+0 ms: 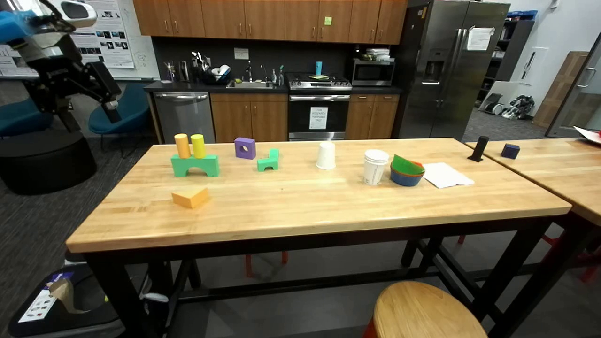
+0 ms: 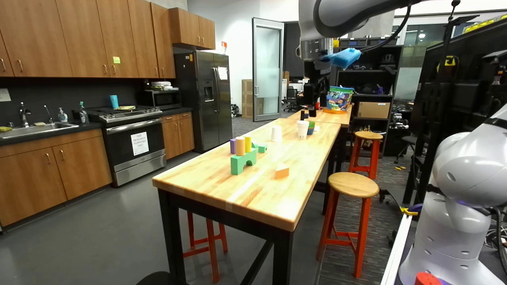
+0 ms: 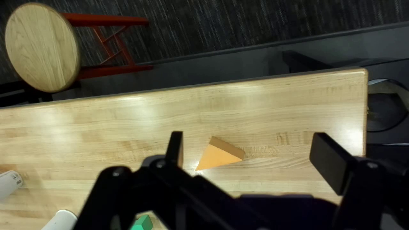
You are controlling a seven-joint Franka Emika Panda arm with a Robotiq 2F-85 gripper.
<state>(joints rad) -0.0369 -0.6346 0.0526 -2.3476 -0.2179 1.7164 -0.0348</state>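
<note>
My gripper (image 3: 249,156) is open and empty, high above the table; it also shows in an exterior view (image 1: 91,117). In the wrist view an orange triangular block (image 3: 219,156) lies on the table between the fingers in the picture, well below them and nearer the left one. It also shows in both exterior views (image 1: 190,197) (image 2: 282,171). A green arch block (image 1: 195,165) stands upright with an orange cylinder (image 1: 182,146) and a yellow cylinder (image 1: 198,146) on top. Behind are a purple block with a round hole (image 1: 245,148) and small green blocks (image 1: 268,161).
The wooden table (image 1: 281,206) also bears an upturned white cup (image 1: 326,155), stacked paper cups (image 1: 375,167), nested coloured bowls (image 1: 406,171) and a white sheet (image 1: 446,175). A second table (image 1: 554,162) adjoins it. Stools (image 2: 353,185) stand along its side.
</note>
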